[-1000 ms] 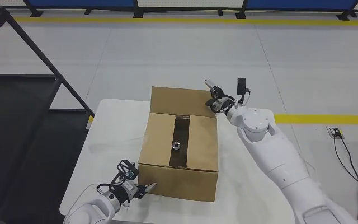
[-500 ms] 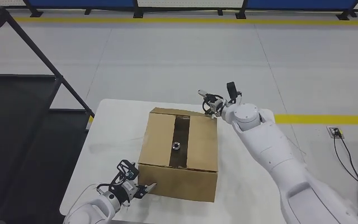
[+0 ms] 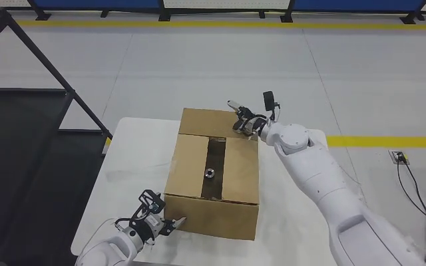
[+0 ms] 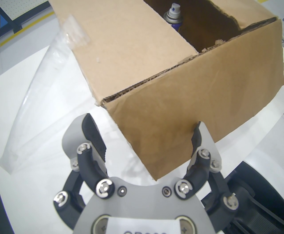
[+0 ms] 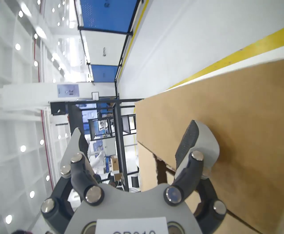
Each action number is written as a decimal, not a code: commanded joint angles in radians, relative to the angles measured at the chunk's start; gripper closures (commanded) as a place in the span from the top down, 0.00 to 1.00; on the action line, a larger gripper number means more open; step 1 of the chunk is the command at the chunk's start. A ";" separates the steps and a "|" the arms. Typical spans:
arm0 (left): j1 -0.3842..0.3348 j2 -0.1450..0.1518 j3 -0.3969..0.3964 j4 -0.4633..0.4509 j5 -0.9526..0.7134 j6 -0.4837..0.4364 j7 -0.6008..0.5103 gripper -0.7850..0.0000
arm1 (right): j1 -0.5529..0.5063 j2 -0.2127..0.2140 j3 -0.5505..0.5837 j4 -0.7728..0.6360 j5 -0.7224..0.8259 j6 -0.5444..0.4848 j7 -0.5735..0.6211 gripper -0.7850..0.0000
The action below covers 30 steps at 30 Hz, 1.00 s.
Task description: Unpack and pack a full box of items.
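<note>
Two sets of fingers, both spread wide, neither holding anything.

Left fingers (image 4: 93, 135): the near lower corner of the cardboard box (image 4: 155, 73) sits between them. One fingertip touches the box's front wall. The other stands clear of the side wall, above the tabletop (image 4: 33, 177). From the top view, these fingers (image 3: 177, 221) sit low at the box's near corner, on the robot's left.

Right fingers (image 5: 188, 141): one finger lies over the brown face of the far flap (image 5: 221, 106), close against it. Actual contact cannot be confirmed. The other finger hangs in open air, off the cardboard. From the top view, these fingers (image 3: 234, 105) are at the right end of the far flap (image 3: 206, 122), which stands raised and leans outward.

Cardboard box (image 3: 213, 179): seated on the white tabletop (image 3: 133, 153), towards its middle. The two long top flaps are folded down, with a dark gap left along the centre. Through that gap shows the cap of a spray can (image 3: 210, 173), standing upright inside the box (image 4: 173, 13).

Clear plastic tape (image 4: 44, 88): stuck to the box's top flap and sticking out over the tabletop, on the left fingers' side.
</note>
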State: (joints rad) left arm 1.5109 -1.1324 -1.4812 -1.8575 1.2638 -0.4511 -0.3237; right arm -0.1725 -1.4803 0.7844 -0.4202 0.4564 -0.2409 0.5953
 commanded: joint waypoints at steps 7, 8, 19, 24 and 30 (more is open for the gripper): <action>0.022 0.011 -0.129 -0.001 -0.237 -0.050 -0.014 1.00 | -0.064 0.032 0.055 -0.146 0.001 -0.135 0.152 1.00; 0.025 0.011 -0.139 0.002 -0.254 -0.039 -0.011 1.00 | -0.073 0.037 0.062 -0.167 0.001 -0.142 0.170 1.00; -0.020 0.006 -0.156 0.051 -0.307 0.217 -0.077 1.00 | -0.114 0.074 0.115 -0.259 -0.042 -0.037 0.241 1.00; -0.090 -0.006 -0.052 0.104 -0.252 0.324 -0.094 1.00 | -0.135 0.073 0.105 -0.288 -0.062 -0.013 0.231 1.00; -0.137 -0.014 0.018 0.135 -0.202 0.352 -0.090 1.00 | -0.142 0.064 0.061 -0.327 -0.135 0.039 0.298 1.00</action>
State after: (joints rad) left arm 1.3769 -1.1455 -1.4666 -1.7251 1.0602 -0.1011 -0.4151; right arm -0.3166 -1.4142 0.8536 -0.7462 0.3407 -0.2057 0.8897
